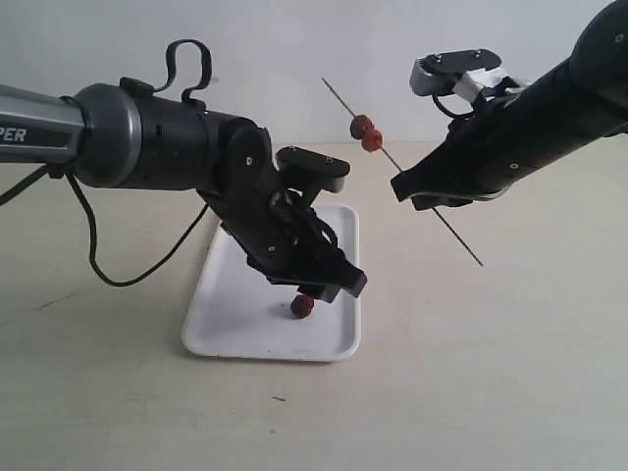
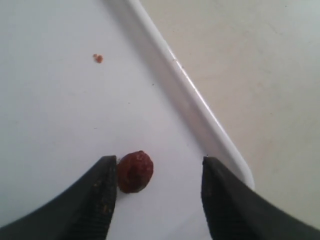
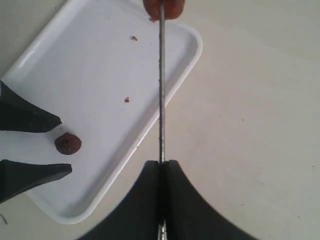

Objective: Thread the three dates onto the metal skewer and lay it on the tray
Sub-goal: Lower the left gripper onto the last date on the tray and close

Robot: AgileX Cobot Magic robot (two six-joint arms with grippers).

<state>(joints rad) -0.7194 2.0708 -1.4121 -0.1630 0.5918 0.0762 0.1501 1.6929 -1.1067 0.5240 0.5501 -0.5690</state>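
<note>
One dark red date (image 1: 302, 305) (image 2: 134, 172) (image 3: 68, 144) lies on the white tray (image 1: 235, 324) (image 2: 45, 110) (image 3: 95, 75). My left gripper (image 1: 316, 287) (image 2: 157, 197) hangs open just over it; the date sits below the fingertips, touching neither finger. My right gripper (image 1: 417, 194) (image 3: 161, 167) is shut on the metal skewer (image 1: 432, 210) (image 3: 161, 90), held tilted in the air right of the tray. Two dates (image 1: 367, 133) are threaded on its upper part; in the right wrist view only the nearer one (image 3: 164, 8) shows at the frame edge.
The tray lies on a pale beige tabletop (image 1: 491, 373) before a white wall. Small red crumbs (image 3: 127, 99) (image 2: 98, 58) dot the tray. A black cable (image 1: 118, 265) loops down from the left arm onto the table.
</note>
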